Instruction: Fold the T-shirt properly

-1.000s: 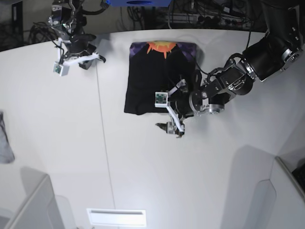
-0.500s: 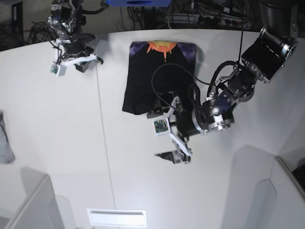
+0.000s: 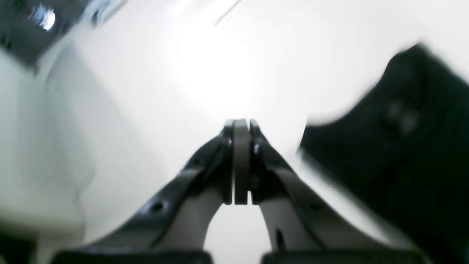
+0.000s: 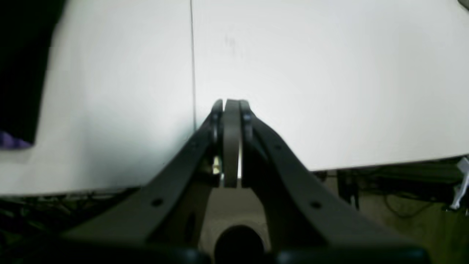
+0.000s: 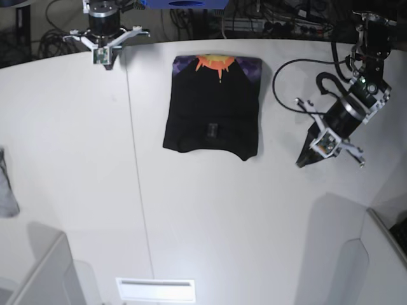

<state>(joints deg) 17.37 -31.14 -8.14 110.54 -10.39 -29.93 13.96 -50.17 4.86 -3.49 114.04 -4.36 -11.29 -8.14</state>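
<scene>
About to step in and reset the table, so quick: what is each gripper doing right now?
Left gripper: closed, holding nothing, off to the side of the T-shirt.
Right gripper: closed, holding nothing, over bare table.

base view looks straight down; both wrist views skim the table (image 5: 76,159), sharing it.

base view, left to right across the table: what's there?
small grey cloth → right gripper → T-shirt → left gripper
</scene>
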